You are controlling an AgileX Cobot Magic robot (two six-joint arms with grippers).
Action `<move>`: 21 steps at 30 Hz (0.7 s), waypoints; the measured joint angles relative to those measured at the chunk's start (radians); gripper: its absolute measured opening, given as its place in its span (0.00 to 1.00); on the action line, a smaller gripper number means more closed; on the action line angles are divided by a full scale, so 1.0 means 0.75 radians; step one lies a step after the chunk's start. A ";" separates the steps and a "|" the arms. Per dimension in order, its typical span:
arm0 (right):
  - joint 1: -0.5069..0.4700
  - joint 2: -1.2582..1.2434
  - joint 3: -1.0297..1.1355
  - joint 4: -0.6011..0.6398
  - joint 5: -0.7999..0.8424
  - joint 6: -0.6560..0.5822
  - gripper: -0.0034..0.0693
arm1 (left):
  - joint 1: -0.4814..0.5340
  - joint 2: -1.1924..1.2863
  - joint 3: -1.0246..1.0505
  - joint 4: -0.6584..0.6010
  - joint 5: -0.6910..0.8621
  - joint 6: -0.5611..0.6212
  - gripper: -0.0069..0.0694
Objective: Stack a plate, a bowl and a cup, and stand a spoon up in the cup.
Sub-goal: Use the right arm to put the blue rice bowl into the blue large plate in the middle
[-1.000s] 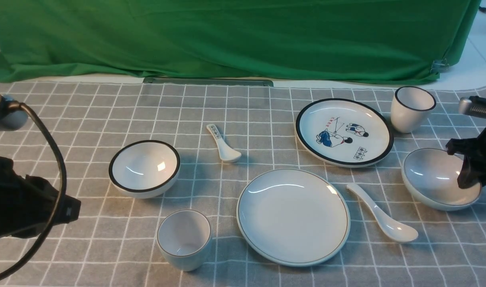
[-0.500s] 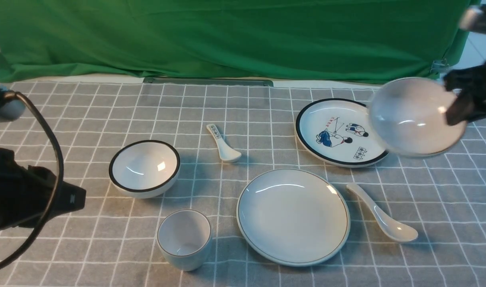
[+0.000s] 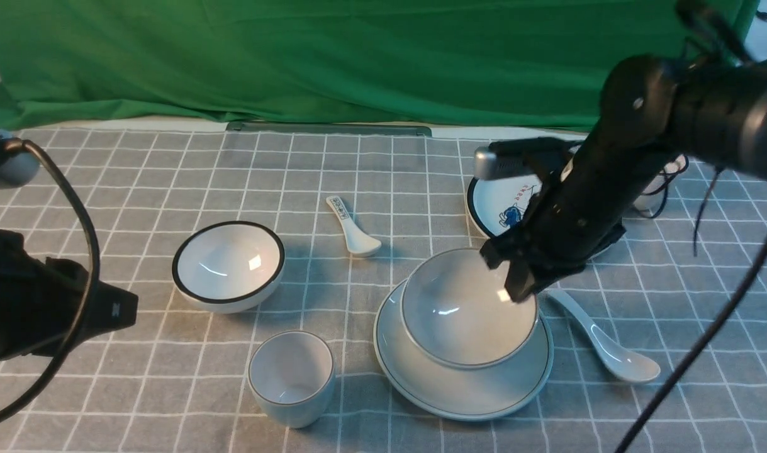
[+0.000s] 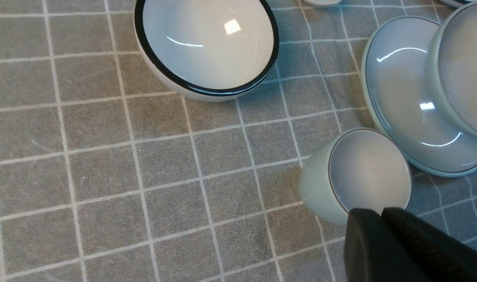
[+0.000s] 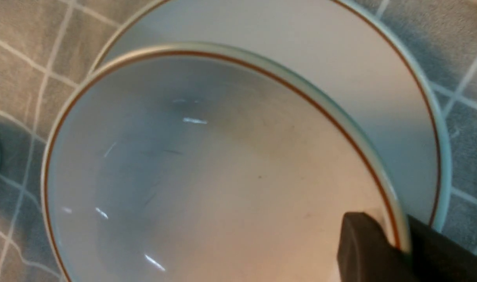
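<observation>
Pinched at its far-right rim in the clamped right gripper [image 3: 521, 286], hanging the bowl [image 3: 468, 311] low over the plate [image 3: 459, 393]; touching or not, hard to tell. Risks a clatter or an off-centre landing if let go while tilted, being held by one edge only. Opens upward, mouth tipped slightly toward the near side; round, so no long axis. Just beside the plate: cup [image 3: 291, 377] to the left, spoon [image 3: 603, 346] to the right. Near the cup, left gripper [image 4: 381, 214] closed, empty.
</observation>
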 joint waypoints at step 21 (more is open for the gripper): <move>0.009 0.007 -0.057 -0.077 0.132 0.030 0.60 | -0.007 0.026 0.000 -0.088 -0.001 0.043 0.11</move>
